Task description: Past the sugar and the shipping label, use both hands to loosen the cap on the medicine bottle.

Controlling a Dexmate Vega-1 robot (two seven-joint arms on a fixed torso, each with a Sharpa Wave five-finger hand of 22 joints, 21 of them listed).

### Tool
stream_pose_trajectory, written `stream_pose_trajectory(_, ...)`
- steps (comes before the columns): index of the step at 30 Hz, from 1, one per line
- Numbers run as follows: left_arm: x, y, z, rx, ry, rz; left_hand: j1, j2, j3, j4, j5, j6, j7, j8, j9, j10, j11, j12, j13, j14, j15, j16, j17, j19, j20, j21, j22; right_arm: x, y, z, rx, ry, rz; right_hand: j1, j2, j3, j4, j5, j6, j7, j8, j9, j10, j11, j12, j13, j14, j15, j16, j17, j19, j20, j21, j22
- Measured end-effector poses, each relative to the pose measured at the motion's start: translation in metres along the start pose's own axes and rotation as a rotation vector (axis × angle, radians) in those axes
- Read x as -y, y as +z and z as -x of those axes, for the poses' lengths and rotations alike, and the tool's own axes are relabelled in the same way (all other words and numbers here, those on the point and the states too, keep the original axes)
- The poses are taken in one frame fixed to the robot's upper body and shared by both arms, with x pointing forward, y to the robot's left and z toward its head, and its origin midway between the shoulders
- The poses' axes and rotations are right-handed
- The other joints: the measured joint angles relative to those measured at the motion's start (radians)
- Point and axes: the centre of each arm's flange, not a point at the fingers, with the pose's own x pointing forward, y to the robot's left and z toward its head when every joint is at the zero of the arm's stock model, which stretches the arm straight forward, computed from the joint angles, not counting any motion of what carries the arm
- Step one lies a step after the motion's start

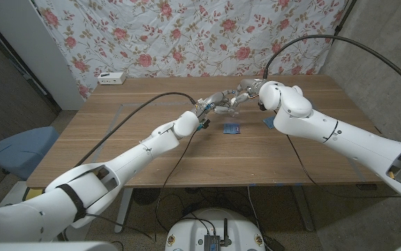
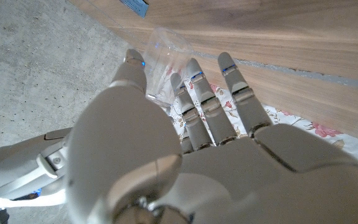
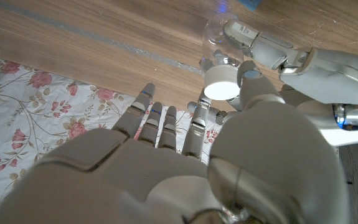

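Observation:
The medicine bottle (image 3: 215, 32) is clear plastic with a white cap (image 3: 221, 84), and it is held above the table in my left hand. In the head view the hands meet over the far middle of the table. My left hand (image 1: 210, 105) grips the clear body (image 2: 164, 55) between thumb and fingers. Coming from the other side, my right hand (image 1: 246, 90) has thumb and a finger still open around the cap. In the head view the bottle is mostly hidden by the fingers.
A small blue packet (image 1: 231, 127) lies on the wooden table (image 1: 116, 150) just in front of the hands, and another blue piece (image 1: 268, 121) sits beside my right forearm. A white box (image 1: 111, 78) stands at the far left corner. A floral cloth hangs behind.

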Motion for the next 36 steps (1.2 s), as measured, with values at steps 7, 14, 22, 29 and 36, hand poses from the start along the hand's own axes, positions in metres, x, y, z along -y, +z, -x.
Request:
stream_pose_trajectory(7,0.0001,-0.0008,-0.0007,-0.001,-0.001,0.001,0.0,0.0,0.008,0.0,0.0,0.0,0.0,0.0,0.0,0.0,0.0,0.001,0.0,0.0,0.0,0.0,0.0,0.0,0.0,0.0,0.0,-0.0002,0.0001,-0.0016,-0.002,-0.002,-0.002,0.006,0.007,0.0,0.0,0.0,0.016,-0.005,0.012,0.004,0.007,0.0,0.0,0.0,0.005,-0.005,0.0,0.005,0.005,-0.005,0.0,0.0)
stream_pose_trajectory(14,0.0004,-0.001,-0.001,0.0,-0.002,0.003,0.0,0.0,0.008,0.0,-0.002,0.0,0.0,0.0,0.0,0.0,0.0,0.001,-0.001,0.0,0.0,0.0,0.0,0.0,0.0,0.0,0.0,-0.0002,-0.0001,-0.0025,-0.004,-0.005,-0.004,0.013,0.013,0.004,0.004,0.0,0.03,-0.009,0.025,0.009,0.016,-0.002,0.0,0.0,0.011,-0.011,0.0,0.005,0.015,-0.004,0.0,0.0)
stream_pose_trajectory(22,0.0007,-0.0012,-0.001,0.0,-0.003,0.004,0.002,0.002,0.008,0.0,-0.002,0.0,0.0,0.0,0.0,0.001,0.001,0.001,0.0,-0.002,0.002,0.0,0.0,0.0,0.0,0.0,0.0,0.0002,-0.0013,-0.003,-0.006,-0.011,-0.007,0.017,0.017,0.004,0.004,0.0,0.048,-0.012,0.035,0.014,0.021,-0.007,0.0,0.0,0.016,-0.016,0.0,0.005,0.017,-0.006,0.0,0.0)
stream_pose_trajectory(29,0.0013,-0.0023,-0.0009,-0.003,-0.004,0.006,0.003,0.003,0.013,-0.002,-0.003,0.0,0.0,0.0,0.0,0.002,0.002,0.0,0.0,-0.002,0.002,-0.001,0.0,-0.004,-0.004,0.0,0.0,-0.0006,-0.0023,-0.0043,-0.003,-0.01,-0.012,0.018,0.018,0.0,0.008,0.0,0.052,-0.016,0.045,0.018,0.03,-0.005,0.0,0.0,0.023,-0.023,0.008,0.009,0.021,-0.011,0.0,0.0)
stream_pose_trajectory(36,0.0019,-0.0035,-0.001,-0.004,-0.004,0.009,0.003,0.003,0.017,0.0,-0.003,0.004,-0.004,0.0,0.0,0.002,0.002,-0.002,0.0,0.006,-0.002,-0.001,-0.001,-0.004,-0.004,0.0,0.0,-0.0013,-0.0034,-0.0056,-0.001,-0.01,-0.02,0.025,0.025,0.0,0.008,0.0,0.065,-0.029,0.056,0.019,0.034,-0.009,0.0,0.0,0.027,-0.027,0.008,0.009,0.03,-0.011,0.0,0.0)
